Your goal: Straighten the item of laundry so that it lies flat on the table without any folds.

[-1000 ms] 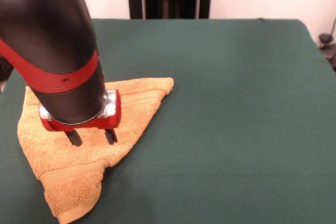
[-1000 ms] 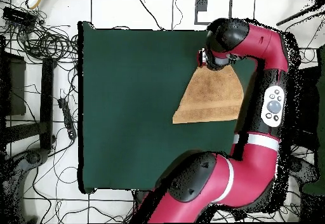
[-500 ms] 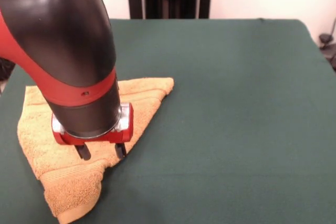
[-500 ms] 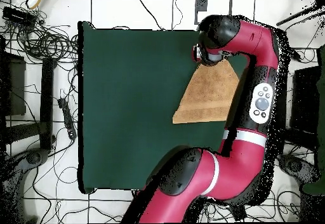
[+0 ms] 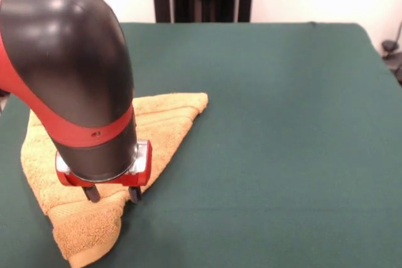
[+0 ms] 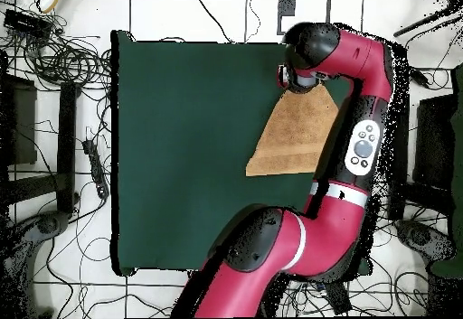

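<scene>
Golden-orange terry towel (image 5: 94,174), we see, lies folded into a rough triangle near one corner of the dark green felt counter (image 5: 282,142); our gripper (image 5: 113,194) stands over its lower fold, fingers fully parted, gripping nothing.

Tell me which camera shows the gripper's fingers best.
The front view: both dark fingers of the gripper stand apart, tips at the towel. In the overhead view the arm's wrist covers them.

Folded towel (image 5: 166,120) on green table (image 5: 282,142)
</scene>
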Available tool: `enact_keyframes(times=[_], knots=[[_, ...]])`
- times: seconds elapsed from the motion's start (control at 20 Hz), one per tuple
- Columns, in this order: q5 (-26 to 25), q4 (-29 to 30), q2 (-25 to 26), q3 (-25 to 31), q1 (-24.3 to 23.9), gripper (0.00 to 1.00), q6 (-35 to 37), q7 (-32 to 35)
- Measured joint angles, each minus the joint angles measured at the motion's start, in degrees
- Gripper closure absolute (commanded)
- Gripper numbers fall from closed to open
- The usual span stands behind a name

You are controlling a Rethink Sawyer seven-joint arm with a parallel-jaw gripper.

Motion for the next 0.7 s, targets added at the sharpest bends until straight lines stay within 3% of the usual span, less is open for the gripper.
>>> enact_keyframes(times=[0.1,0.25,0.35,0.7], knots=[[-5.57,-1.64,0.69,4.45,-0.27,0.00,1.80,0.00],[-9.91,-2.53,1.08,8.22,-0.54,0.00,2.80,0.00],[-16.15,-3.39,1.16,14.32,-1.19,0.00,4.02,0.01],[-25.36,-4.38,0.50,24.51,-2.97,0.00,7.42,0.01]])
